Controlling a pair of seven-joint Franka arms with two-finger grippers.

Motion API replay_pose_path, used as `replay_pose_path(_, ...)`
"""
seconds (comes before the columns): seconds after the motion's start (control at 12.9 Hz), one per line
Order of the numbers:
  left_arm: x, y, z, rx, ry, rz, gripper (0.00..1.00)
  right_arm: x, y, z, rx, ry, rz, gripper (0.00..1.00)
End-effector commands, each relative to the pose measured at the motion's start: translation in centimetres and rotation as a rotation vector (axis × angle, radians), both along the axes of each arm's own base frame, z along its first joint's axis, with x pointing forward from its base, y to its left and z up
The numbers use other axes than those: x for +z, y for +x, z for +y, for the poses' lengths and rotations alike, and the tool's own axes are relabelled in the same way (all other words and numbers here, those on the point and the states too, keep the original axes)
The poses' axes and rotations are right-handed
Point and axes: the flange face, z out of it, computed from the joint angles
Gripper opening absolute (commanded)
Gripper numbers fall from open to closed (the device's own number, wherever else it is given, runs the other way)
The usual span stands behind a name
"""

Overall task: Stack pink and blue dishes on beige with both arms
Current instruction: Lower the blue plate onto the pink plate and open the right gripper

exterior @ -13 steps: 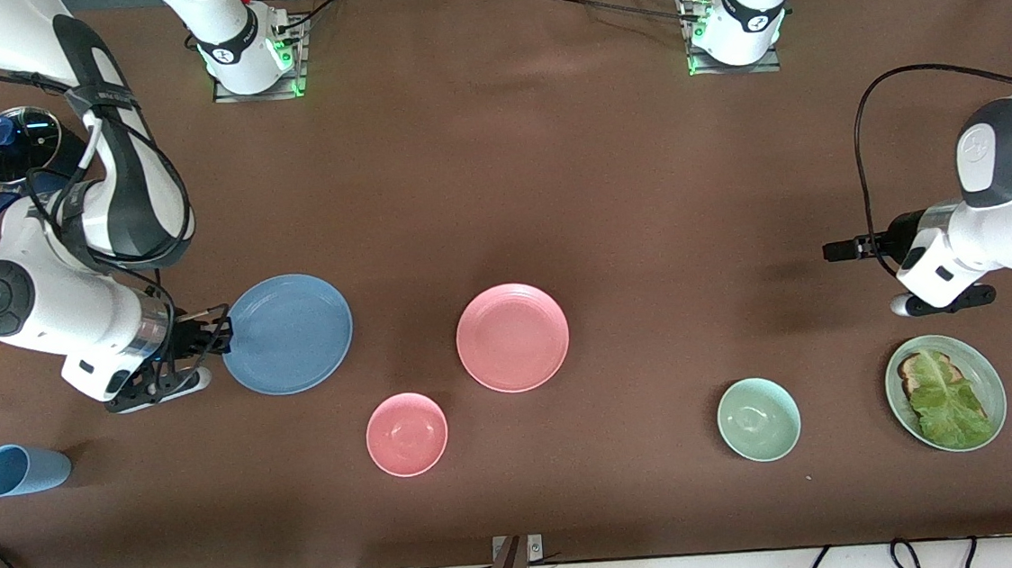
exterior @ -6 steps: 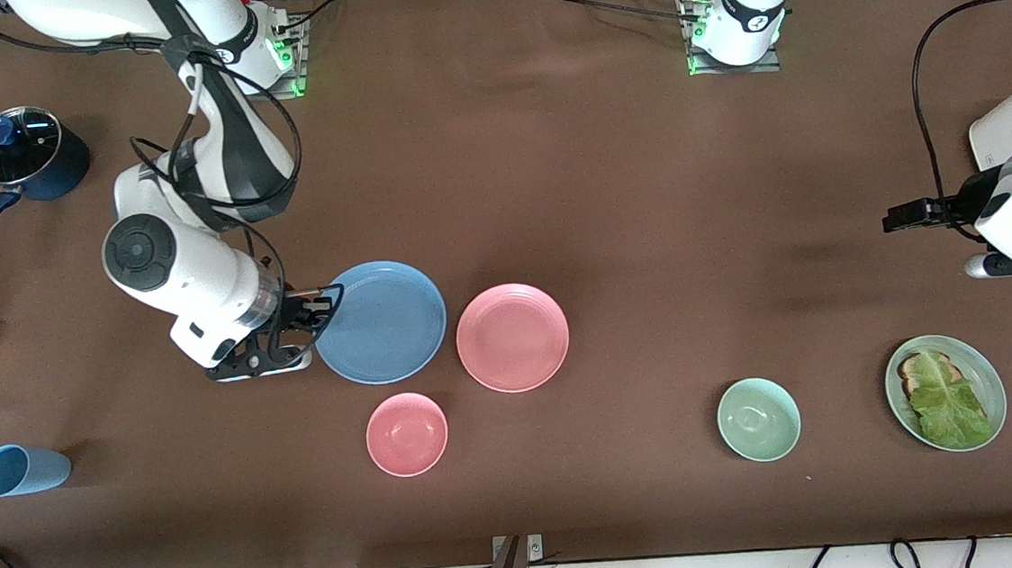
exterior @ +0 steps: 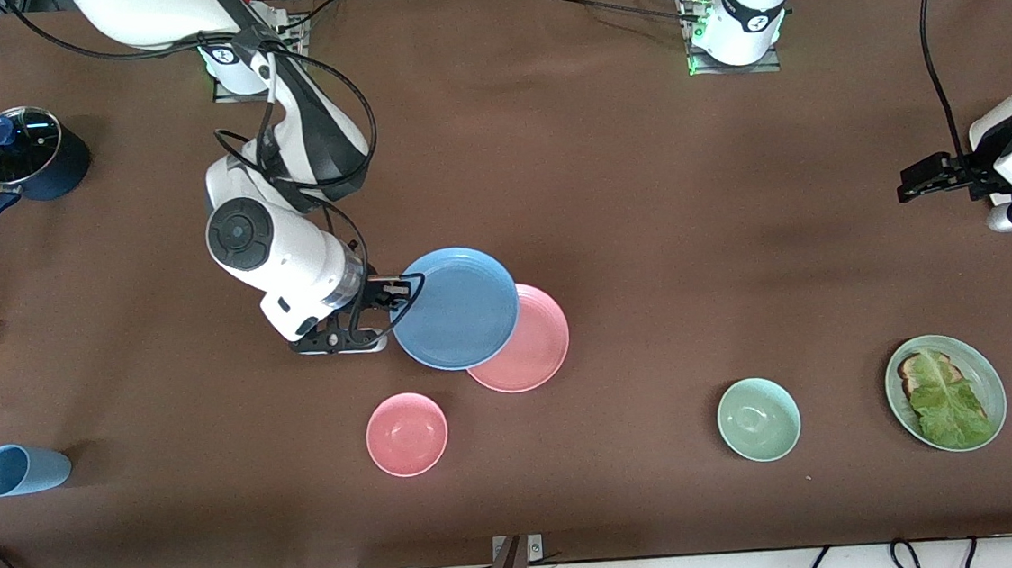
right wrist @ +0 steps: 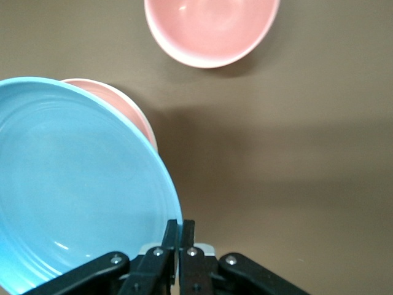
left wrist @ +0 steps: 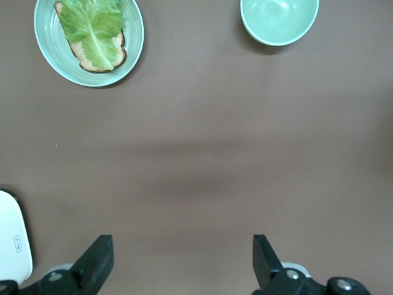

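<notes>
The blue plate (exterior: 456, 308) is gripped at its nine o'clock rim by the closed right hand (exterior: 395, 290), overlapping the pink plate (exterior: 534, 347). The left hand (exterior: 913, 180) is held open, waiting.

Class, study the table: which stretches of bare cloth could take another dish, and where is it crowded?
Free: the broad cloth between the pink plate and the left gripper, and the strip from the green bowl toward the arm bases. Crowded: where the right gripper holds the blue plate over the pink plate, with the pink bowl close by.
</notes>
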Motion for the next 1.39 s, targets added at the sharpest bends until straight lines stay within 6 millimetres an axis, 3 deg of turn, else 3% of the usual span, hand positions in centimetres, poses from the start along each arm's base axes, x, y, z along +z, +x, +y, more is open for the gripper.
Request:
replay_pose_path(0.0,2.5,-1.6,-1.2,-0.043,0.023,-0.028,1.0,-3.7,0.5,3.1,-0.096,0.03,-0.014,0.0)
replay_pose_path(0.15,3.6,-2.1,-3.1,-0.076,0.023,-0.044,1.0,-7.1,-0.3,5.4,-0.131,0.031,-0.017,0.0)
replay_pose_path(0.31,4.1,-2.7,-4.1,-0.088,0.011,-0.037,1.0,-8.7,-0.8,6.4,-0.162,0.036,-0.024,0.0)
replay_pose_path(0.54,4.8,-3.4,-5.2,-0.116,0.015,-0.049,1.0,-8.8,-1.1,6.6,-0.16,0.033,-0.021,0.0)
replay_pose_path(0.7,5.3,-3.6,-4.0,-0.091,0.012,-0.058,1.0,-9.1,-1.3,7.0,-0.155,0.035,-0.025,0.0)
replay_pose_path(1.32,5.2,-3.2,-3.7,-0.083,-0.005,-0.061,1.0,-10.8,-1.2,6.8,-0.141,0.01,-0.047,0.0)
